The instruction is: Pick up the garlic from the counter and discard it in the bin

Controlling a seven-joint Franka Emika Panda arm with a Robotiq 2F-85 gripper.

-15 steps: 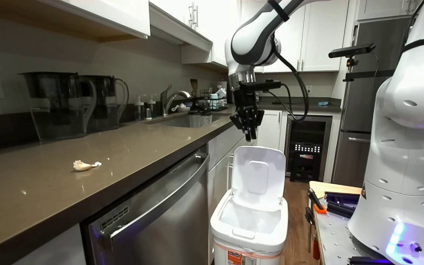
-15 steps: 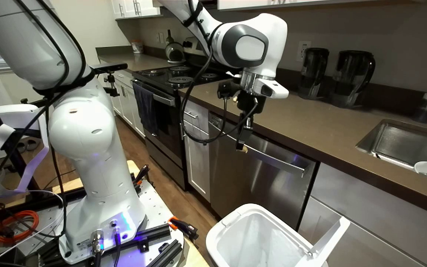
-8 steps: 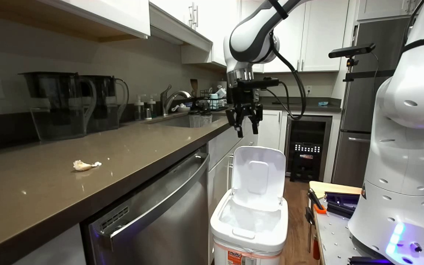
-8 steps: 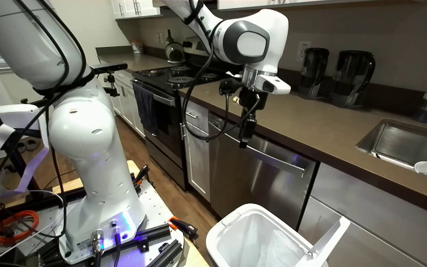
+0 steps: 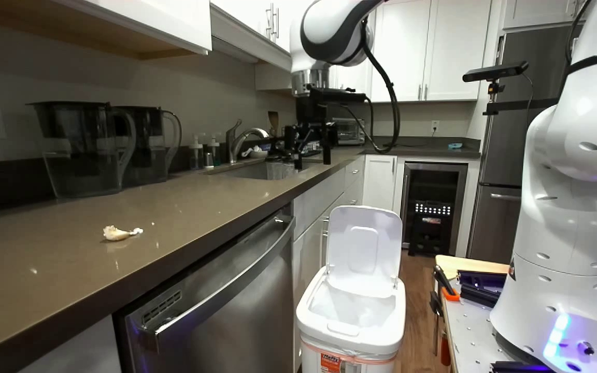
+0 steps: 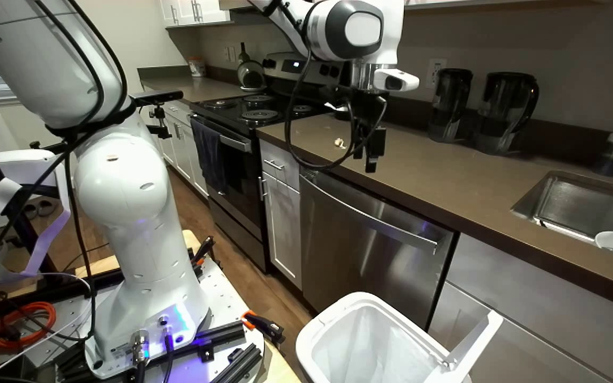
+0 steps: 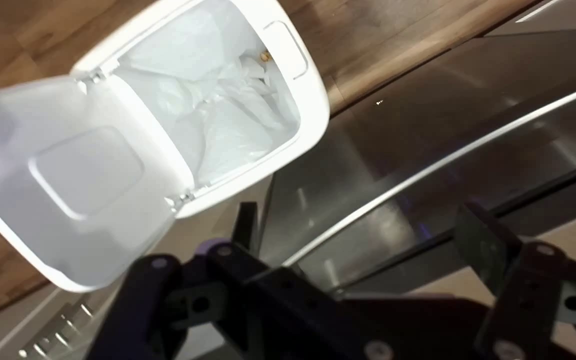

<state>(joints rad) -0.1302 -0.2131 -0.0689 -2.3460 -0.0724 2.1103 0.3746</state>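
Cream-white garlic point(image 5: 115, 233) lies on the brown-grey counter point(image 5: 189, 212), with a small white bit beside it; the same garlic point(image 6: 339, 143) shows near the counter's stove end. Lid raised, the white bin point(image 5: 350, 339) stands on the floor before the dishwasher. Inside its liner, close to the rim, the wrist view shows a small tan piece that looks like garlic point(image 7: 265, 56). My gripper point(image 5: 312, 165) hangs above the bin's height near the counter's front edge, apart from the garlic. Its fingers point(image 7: 483, 245) are spread wide with nothing between them.
Below the counter edge is the dishwasher point(image 6: 370, 234) with its protruding handle point(image 6: 391, 229). Water pitchers point(image 5: 78, 155) stand along the wall, and a sink point(image 6: 578, 207) is set into the worktop. A stove point(image 6: 258, 114) adjoins the counter. The bin's raised lid point(image 5: 363, 248) sticks up.
The gripper went from nearly shut, with a garlic piece at its tips, to wide open with the piece gone from them. It then rose and moved toward the counter.
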